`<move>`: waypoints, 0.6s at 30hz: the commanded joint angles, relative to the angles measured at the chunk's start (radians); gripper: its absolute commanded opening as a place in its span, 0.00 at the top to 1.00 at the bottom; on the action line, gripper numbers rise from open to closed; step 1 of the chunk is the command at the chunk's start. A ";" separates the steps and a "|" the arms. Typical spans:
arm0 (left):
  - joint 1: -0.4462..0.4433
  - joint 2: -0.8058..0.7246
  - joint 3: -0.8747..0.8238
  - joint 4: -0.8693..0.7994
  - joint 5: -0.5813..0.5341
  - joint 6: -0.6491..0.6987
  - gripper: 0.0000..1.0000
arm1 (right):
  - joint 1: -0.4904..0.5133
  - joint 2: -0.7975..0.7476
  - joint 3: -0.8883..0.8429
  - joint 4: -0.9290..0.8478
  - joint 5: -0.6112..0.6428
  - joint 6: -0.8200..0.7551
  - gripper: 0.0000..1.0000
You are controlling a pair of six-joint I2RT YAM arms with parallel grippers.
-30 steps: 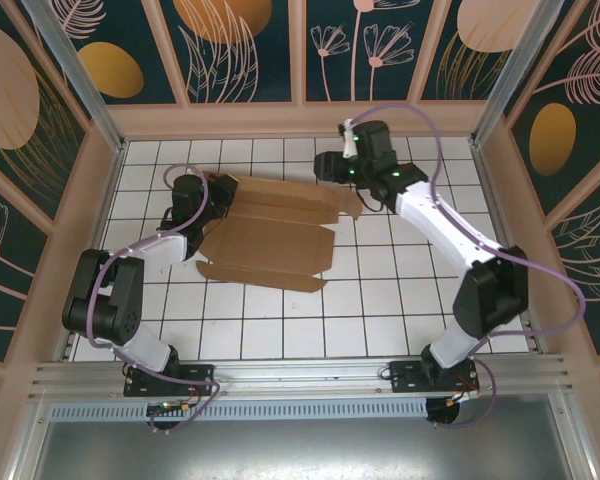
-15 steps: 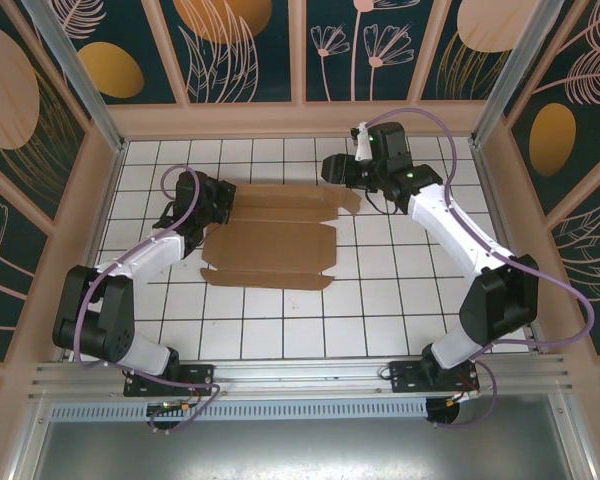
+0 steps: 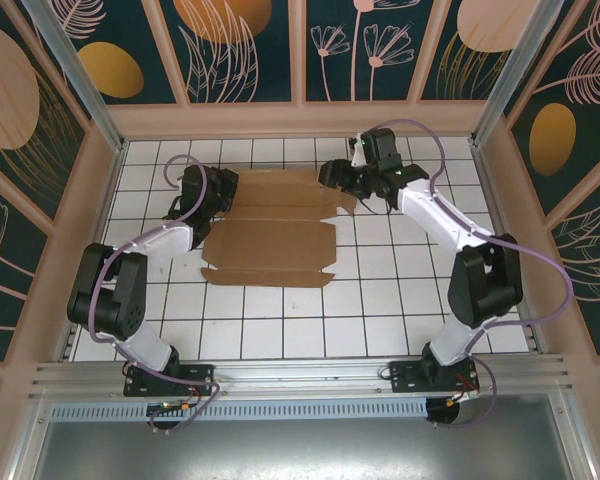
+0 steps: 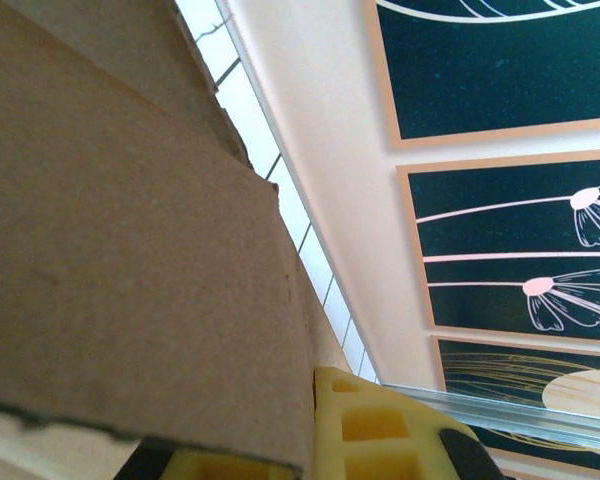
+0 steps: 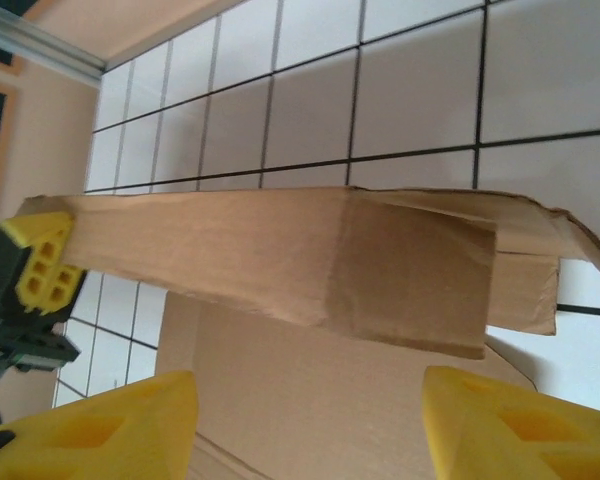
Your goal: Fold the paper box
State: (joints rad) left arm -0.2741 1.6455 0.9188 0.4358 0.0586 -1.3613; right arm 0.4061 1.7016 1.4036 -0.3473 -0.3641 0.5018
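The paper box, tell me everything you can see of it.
The paper box is a brown corrugated cardboard sheet, die-cut with flaps and creases, lying mostly flat on the white tiled table. Its far strip is folded up. The left gripper is shut on its left end; the open right gripper hovers at the right end.

Your left arm [image 3: 145,245] reaches forward with its elbow bent, its yellow left fingers [image 4: 380,430] pinched tight on the plain brown cardboard box [image 3: 270,235]. Your right arm [image 3: 435,215] stretches far out, wrist turned leftward, its yellow right fingers [image 5: 110,430] spread apart.
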 commanded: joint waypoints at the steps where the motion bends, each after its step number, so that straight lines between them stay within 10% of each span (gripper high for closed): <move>1: 0.001 0.040 -0.011 -0.063 -0.017 0.066 1.00 | -0.013 0.050 0.056 0.023 -0.014 0.038 0.38; 18: -0.001 0.028 -0.075 0.018 0.037 0.031 1.00 | 0.006 0.213 0.113 0.166 -0.105 0.183 0.42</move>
State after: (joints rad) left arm -0.2741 1.6493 0.8749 0.5278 0.0700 -1.3510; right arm 0.3973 1.9079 1.5330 -0.2752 -0.3992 0.6117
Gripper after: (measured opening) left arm 0.044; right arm 0.581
